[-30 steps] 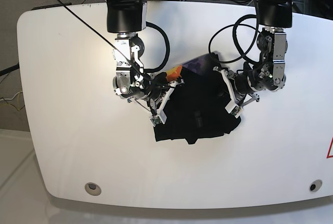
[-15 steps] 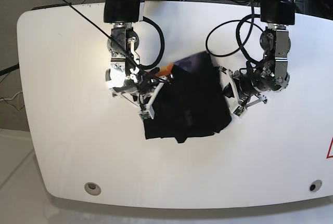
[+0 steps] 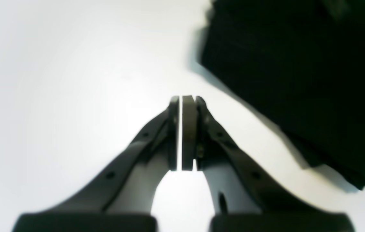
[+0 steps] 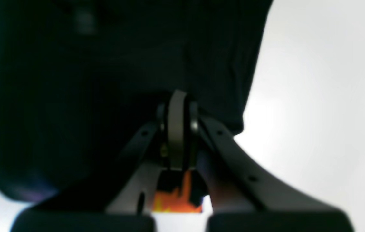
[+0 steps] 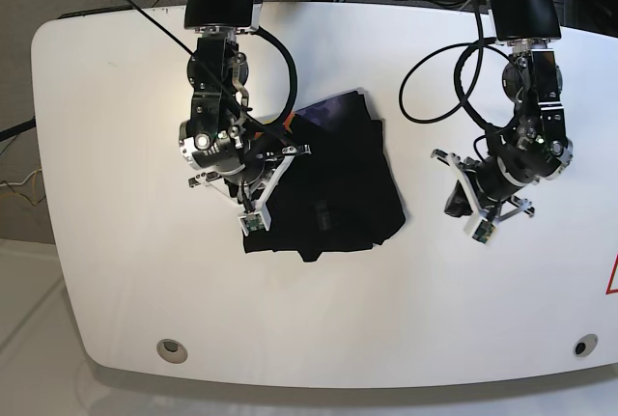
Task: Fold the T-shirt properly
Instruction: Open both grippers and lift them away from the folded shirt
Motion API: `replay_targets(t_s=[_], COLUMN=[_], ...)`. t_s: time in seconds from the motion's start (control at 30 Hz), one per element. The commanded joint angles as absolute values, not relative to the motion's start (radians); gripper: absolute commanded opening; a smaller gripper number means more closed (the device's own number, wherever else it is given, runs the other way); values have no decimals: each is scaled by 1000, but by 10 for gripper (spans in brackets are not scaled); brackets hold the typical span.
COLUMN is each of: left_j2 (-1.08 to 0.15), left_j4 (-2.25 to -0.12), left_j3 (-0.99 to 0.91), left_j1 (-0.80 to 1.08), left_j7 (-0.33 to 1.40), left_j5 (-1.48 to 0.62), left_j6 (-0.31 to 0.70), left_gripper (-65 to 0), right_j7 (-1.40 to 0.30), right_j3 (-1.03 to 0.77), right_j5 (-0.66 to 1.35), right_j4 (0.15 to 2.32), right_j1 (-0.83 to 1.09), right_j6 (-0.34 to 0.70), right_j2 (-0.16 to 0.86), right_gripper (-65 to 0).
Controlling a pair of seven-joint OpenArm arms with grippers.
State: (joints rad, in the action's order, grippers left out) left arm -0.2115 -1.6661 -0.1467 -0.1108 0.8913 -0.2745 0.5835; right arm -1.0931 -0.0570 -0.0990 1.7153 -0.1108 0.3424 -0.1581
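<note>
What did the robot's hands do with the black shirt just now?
The left hand drew away to the base view's right; it now hangs shut over the bare table, clear of the T-shirt. The right hand, shut, holding the cloth, slid the shirt toward that view's left. The shirt stayed bunched in a folded bundle.

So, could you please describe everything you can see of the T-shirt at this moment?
The T-shirt is plain black cloth, folded into a compact, roughly rectangular bundle lying flat on the white table. A purplish patch shows at its far edge, and an orange-yellow print peeks out beneath the right gripper, which is shut over its edge. The left gripper is shut, clear of the cloth.
</note>
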Motion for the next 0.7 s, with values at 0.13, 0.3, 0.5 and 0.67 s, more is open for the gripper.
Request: replay_targets(t_s=[0.13,0.3,0.5,0.67], left_j2=[-219,-219,-219,-219], left_j4=[-1781,-1837,-1877,-1879], left_j3=[-208,-246,-300,-363], left_j1=[-99,-62,-4,31], left_j7=[872,872,872,872], left_j5=[-289,-292,-292,-294], left_j6=[582,582,582,582], left_gripper=[-650,-650,-650,-650], right_j7=[-1078,-1078,-1079,-1086], right_j3=[-59,-61,-162,-282], right_j5=[-97,-104,-105,-105], right_j4=[1882,1968,1994,1994], right_j1=[-82,-51,-8,25], right_j6=[335,332,332,332], right_j2=[-157,-157,-157,-157], right_gripper=[-650,-650,-650,-650])
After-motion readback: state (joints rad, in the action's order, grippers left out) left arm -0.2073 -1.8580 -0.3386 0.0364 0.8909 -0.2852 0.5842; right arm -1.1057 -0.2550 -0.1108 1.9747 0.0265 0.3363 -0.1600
